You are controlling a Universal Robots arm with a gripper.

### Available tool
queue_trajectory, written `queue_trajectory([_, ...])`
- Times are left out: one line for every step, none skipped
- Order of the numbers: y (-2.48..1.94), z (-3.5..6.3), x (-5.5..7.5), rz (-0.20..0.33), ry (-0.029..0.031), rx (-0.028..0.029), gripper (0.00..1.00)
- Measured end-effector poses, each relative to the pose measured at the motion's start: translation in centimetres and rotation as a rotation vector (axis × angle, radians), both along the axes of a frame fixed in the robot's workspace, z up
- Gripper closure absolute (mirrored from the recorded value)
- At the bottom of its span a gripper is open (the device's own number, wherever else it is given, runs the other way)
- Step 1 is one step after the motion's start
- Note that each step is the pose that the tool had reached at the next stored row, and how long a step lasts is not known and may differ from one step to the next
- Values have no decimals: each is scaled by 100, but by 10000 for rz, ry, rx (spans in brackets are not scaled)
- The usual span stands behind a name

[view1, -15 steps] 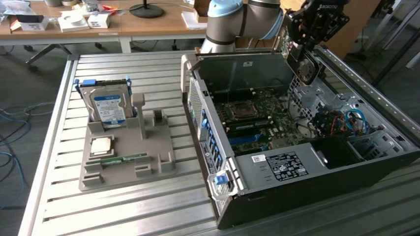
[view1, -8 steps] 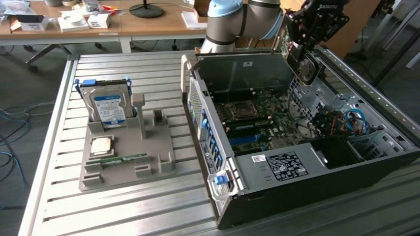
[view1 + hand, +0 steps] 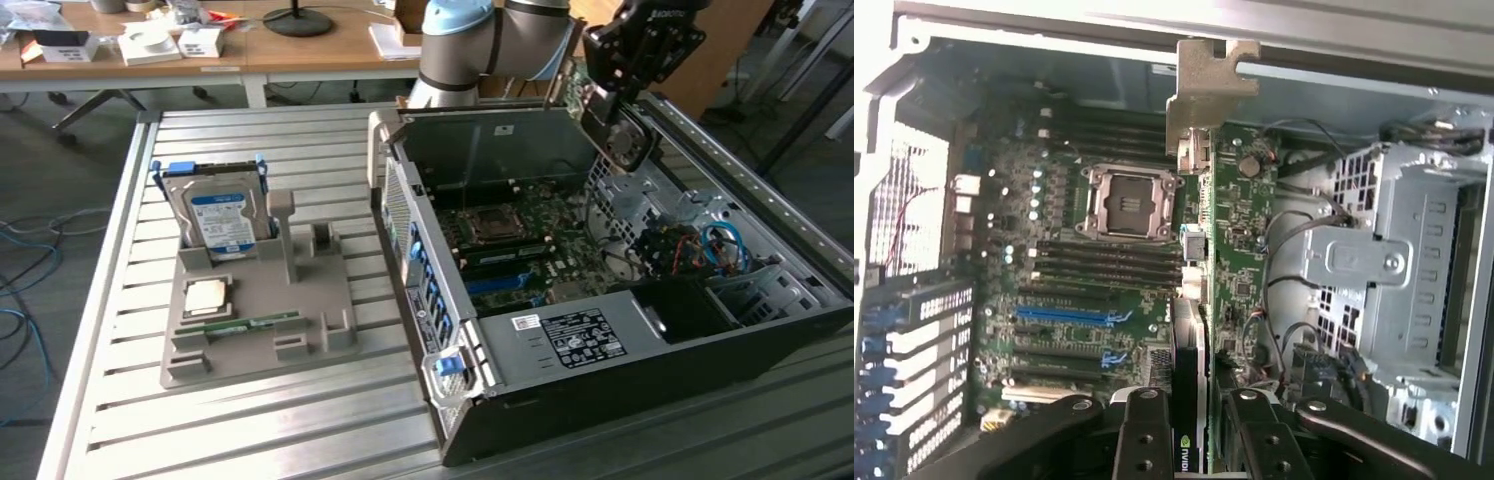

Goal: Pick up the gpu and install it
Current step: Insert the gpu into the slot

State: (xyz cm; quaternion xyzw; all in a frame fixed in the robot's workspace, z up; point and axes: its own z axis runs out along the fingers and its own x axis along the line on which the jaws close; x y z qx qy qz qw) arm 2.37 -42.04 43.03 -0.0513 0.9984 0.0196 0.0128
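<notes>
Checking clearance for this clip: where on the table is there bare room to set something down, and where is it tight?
Bare slats of the table lie between the grey holder and the near edge, and beyond its hard drive. The computer case is crowded: the gripper holds the gpu over its board.

Exterior view high, oblique; wrist view close, looking down; shared: motherboard (image 3: pixel 534 250).

The gpu (image 3: pixel 1234 220) is a thin dark-green circuit card with a pale metal bracket (image 3: pixel 1206 85) on its far end. It is clamped on its edge between the jaws and hangs over the motherboard (image 3: pixel 1084 250) of the open computer case (image 3: pixel 494 135), not seated in any slot.
</notes>
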Motion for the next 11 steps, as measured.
queue_trajectory([0,-1,0,154,0,-2,73])
queue_trajectory([0,-1,0,308,0,-4,73])
queue_trajectory([0,-2,0,479,0,-6,73])
queue_trajectory([0,-2,0,636,0,-7,73])
queue_trajectory([0,-3,0,795,0,-7,73])
queue_trajectory([0,-3,0,953,-1,-7,73])
queue_trajectory([0,-3,0,1112,-1,-7,73])
queue_trajectory([0,-3,0,1270,-1,-7,73])
queue_trajectory([0,-4,0,1440,-1,-8,73])
queue_trajectory([0,-3,0,1599,-1,-8,73])
queue_trajectory([0,-3,0,1761,-1,-10,73])
